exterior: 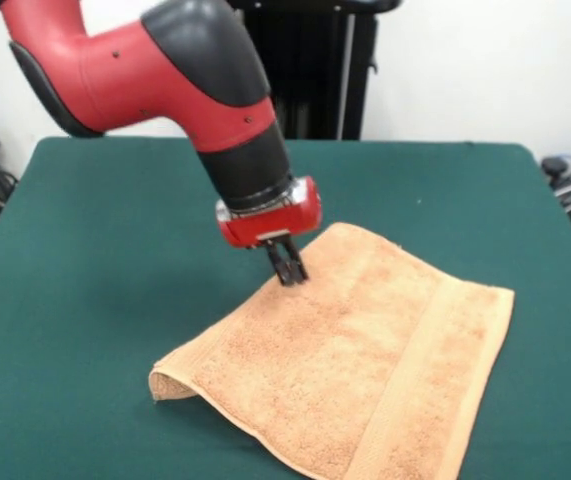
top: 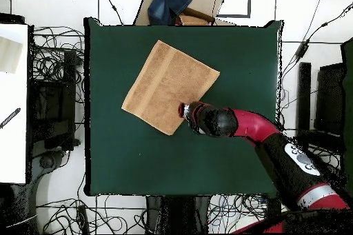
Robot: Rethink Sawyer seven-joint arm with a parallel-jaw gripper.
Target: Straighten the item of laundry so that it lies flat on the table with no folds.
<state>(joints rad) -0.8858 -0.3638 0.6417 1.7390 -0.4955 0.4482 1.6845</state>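
Peach-orange terry towel point(exterior: 350, 375) lies spread on the dark green table point(exterior: 95, 260), turned diagonal to the table edges. In the front view it sits in the near centre-right part of the tabletop, its near corner cut off by the bottom of the picture. Woven band stripe point(exterior: 410, 385) runs parallel to the right-hand hemmed end, just inside it. Towel mostly flat; left corner point(exterior: 170, 383) is curled up off the felt with a small fold under it. Far corner near point(exterior: 350, 232) lies down on the table.

Red and black arm point(exterior: 165, 70) comes in from upper left, red wrist housing just above the cloth. Gripper point(exterior: 287, 268) points down at the towel's far-left edge, black fingers point(exterior: 281, 262) drawn close together with tips at the cloth surface. Whether any fabric is pinched between them: cannot tell, nothing looks lifted there.

Overhead view: towel point(top: 169, 86) is in the upper-middle part of the table point(top: 138, 163), well inside all edges. Arm point(top: 248, 125) reaches in from lower right, wrist end at the towel's right-lower edge point(top: 185, 111); fingertips hidden under the wrist here. Cables point(top: 58, 60) clutter the floor around the table, and a blue cloth on a cardboard box point(top: 172, 1) sits past the top table edge.
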